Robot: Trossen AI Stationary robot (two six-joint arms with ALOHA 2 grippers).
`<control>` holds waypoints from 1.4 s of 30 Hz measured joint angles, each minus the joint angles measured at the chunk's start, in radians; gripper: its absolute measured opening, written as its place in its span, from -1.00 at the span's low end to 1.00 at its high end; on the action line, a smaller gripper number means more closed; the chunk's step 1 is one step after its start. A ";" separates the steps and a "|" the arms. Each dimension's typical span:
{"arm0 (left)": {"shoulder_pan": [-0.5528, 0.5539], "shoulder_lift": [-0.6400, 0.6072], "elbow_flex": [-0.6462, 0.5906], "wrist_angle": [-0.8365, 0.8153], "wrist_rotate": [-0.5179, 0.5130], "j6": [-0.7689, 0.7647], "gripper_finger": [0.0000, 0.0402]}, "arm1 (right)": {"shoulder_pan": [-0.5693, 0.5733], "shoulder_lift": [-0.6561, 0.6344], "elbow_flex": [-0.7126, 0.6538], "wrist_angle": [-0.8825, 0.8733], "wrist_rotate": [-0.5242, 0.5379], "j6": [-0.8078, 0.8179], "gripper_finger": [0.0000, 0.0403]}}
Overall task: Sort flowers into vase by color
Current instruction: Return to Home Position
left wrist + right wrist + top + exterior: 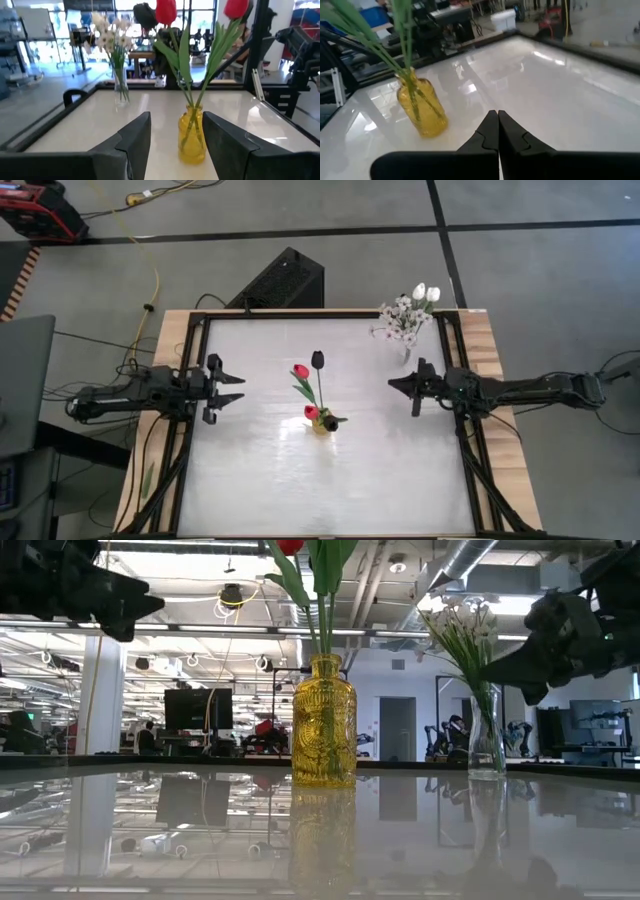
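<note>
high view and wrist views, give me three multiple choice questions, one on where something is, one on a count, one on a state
1. Where does the clear vase stand?
A. mid-table
B. near a corner, on the side of the right gripper
C. off the table

2. How many red tulips are in the yellow vase?
A. one
B. two
C. four

3. The right gripper is:
A. wide open
B. shut on a stem
C. shut and empty

Answers:
1 B, the high view shows it off centre, just past the right gripper.
2 B, the left wrist view shows two red heads, with two dark tulips beside them.
3 C, the right wrist view shows its fingers meeting with nothing between them, while the left gripper is open.
</note>
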 joint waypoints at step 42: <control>0.000 0.029 -0.122 0.057 -0.025 -0.307 -0.16 | -0.010 -0.034 -0.002 -0.049 0.001 -0.084 -0.79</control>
